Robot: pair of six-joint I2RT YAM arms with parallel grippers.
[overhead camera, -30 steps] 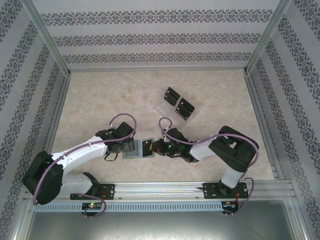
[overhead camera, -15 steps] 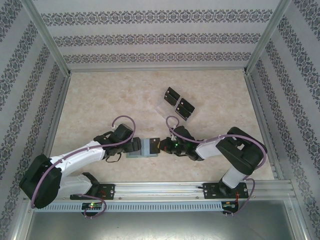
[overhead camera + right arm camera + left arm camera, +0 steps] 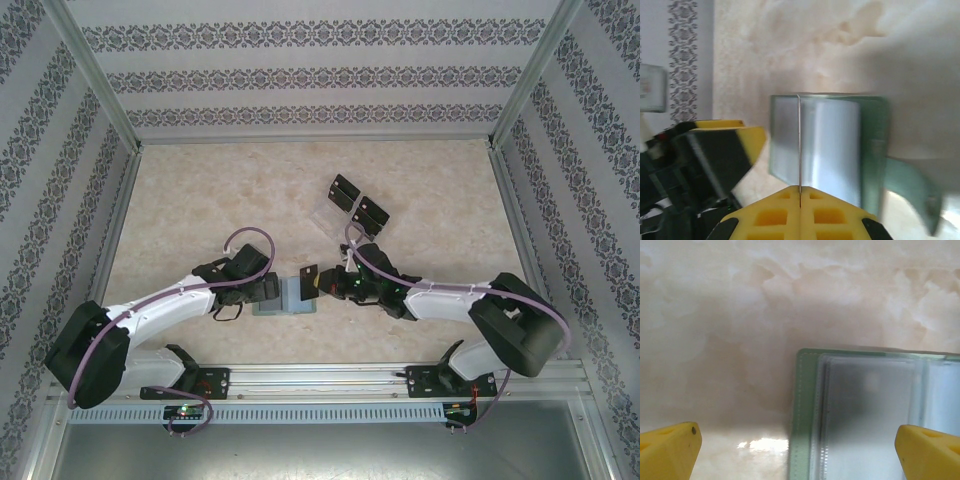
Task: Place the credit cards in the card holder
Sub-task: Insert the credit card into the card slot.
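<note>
Fingers [image 3: 670, 450] of the left gripper [image 3: 797, 455] have yellow pads and are spread wide with nothing gripped. They straddle bare tabletop and the stitched edge of the sage-green folding wallet [image 3: 805, 405]. The wallet lies open and flat on the beige marbled tabletop [image 3: 715, 340], clear plastic pockets up.

Right gripper [image 3: 800, 197]: yellow pads pressed together on a thin black rectangular card [image 3: 309, 282]. From the wrist the card shows edge-on as a fine line standing over the wallet's pockets (whether its lower edge touches a pocket, cannot tell). The wallet's closing tab [image 3: 912, 187] sticks out from one edge, on the side away from the left gripper in the right wrist view. The left gripper's black body sits just beside the wallet, crowding that edge, so the wallet lies between the two grippers.

Farther back, well apart: clear acrylic tiered rack [image 3: 326, 213] carrying more black cards [image 3: 372, 213]. Light marks on them are too small to read. Grey floral-striped wall panels [image 3: 320, 75] enclose the table.
</note>
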